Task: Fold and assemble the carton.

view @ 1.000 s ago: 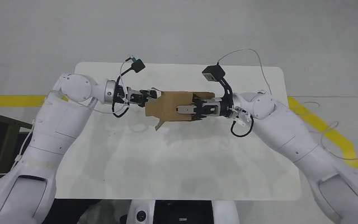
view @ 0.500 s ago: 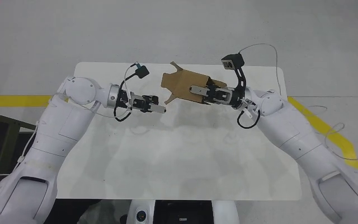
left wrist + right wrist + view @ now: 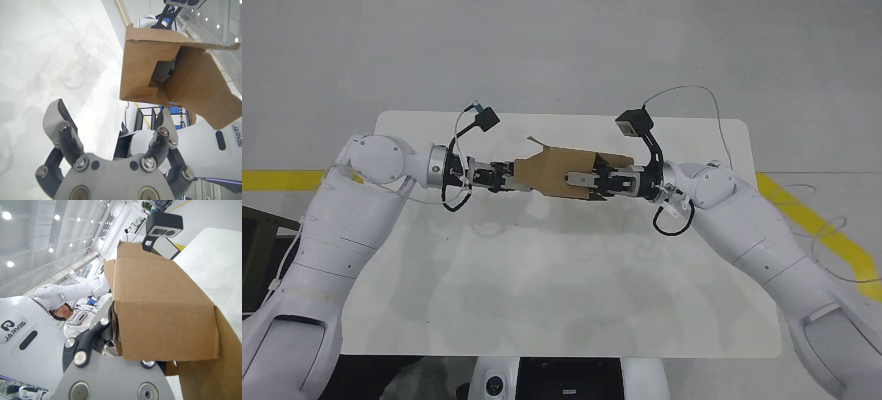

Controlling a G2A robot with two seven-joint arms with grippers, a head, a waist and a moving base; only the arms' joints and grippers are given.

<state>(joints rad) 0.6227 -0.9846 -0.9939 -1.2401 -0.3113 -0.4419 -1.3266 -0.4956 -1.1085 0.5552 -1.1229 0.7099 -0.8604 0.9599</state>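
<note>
The brown carton point(image 3: 557, 172) hangs above the far middle of the white table point(image 3: 542, 290), partly folded, with loose flaps at both ends. My right gripper point(image 3: 582, 183) is shut on one side wall of the carton point(image 3: 160, 313), and one of its fingers point(image 3: 113, 321) presses on the cardboard edge. My left gripper point(image 3: 512, 181) stands open just short of the carton's other end. In the left wrist view the carton's open end point(image 3: 170, 75) faces the left gripper point(image 3: 113, 111). One flap edge sits close above one of its fingertips point(image 3: 164, 115).
The table's near half lies bare in front of both arms. The wrist cameras on stalks point(image 3: 482, 117) point(image 3: 634, 122) stand above the arms. A yellow floor line point(image 3: 277, 180) runs past both sides of the table.
The right gripper lifted the carton toward the table's far side and away from the left gripper, then brought it back between the arms. The left gripper again sits at the carton's end.
</note>
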